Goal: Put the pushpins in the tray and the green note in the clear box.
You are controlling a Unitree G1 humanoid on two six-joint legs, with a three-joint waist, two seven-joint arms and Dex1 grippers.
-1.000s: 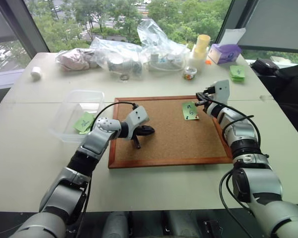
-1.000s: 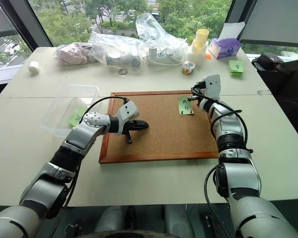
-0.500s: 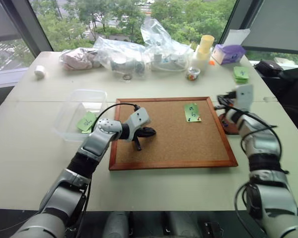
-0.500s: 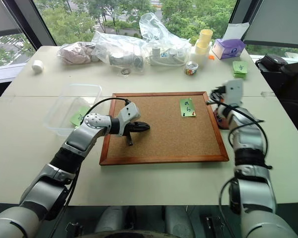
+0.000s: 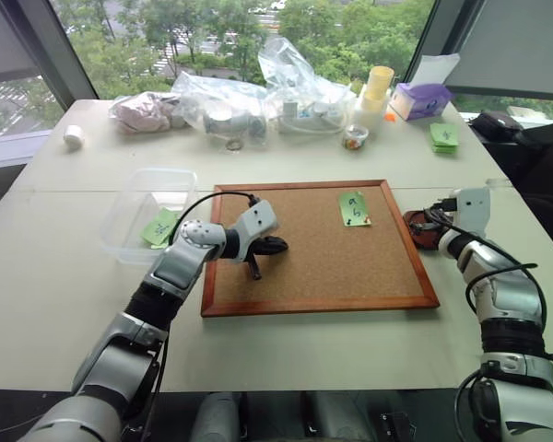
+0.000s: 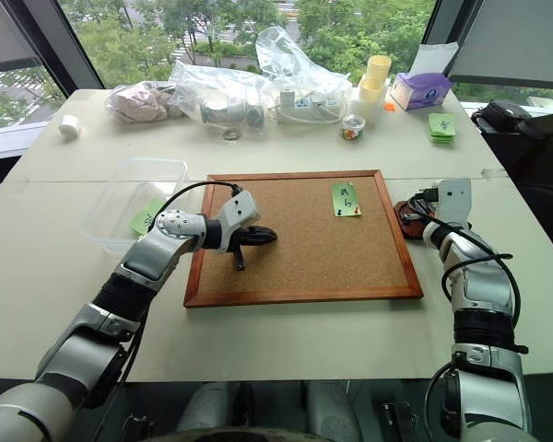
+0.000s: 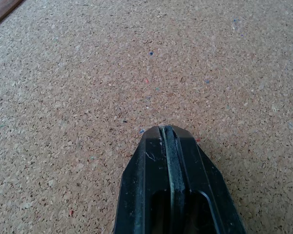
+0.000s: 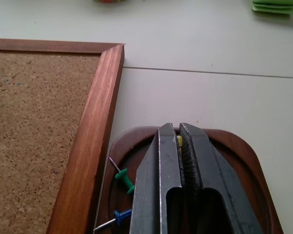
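Reddish-brown and shallow, the tray [image 8: 234,146] sits on the worktop [image 5: 64,276] just beside the right edge of the corkboard [image 5: 318,267], and it already holds a green pushpin [image 8: 124,179] and a blue pushpin [image 8: 121,216]. The right hand [image 8: 179,141] hangs over the tray with its fingers pressed together on a yellow pushpin [image 8: 178,141], a sliver of yellow showing at the tips, so I judge this pin is about to be dropped (not yet released). The left hand [image 5: 275,245] rests low over the bare left part of the corkboard, fingers pressed together on nothing that I can see.

What is left: one green note [image 5: 353,208] lies on the corkboard near its far right corner, with small dark specks at its lower edge that may be pins, though they are too small to tell. The clear box [image 5: 138,198] stands to the left of the corkboard and holds another green slip [image 5: 158,227]. So the pin work looks well along, while this note has yet to reach the box.
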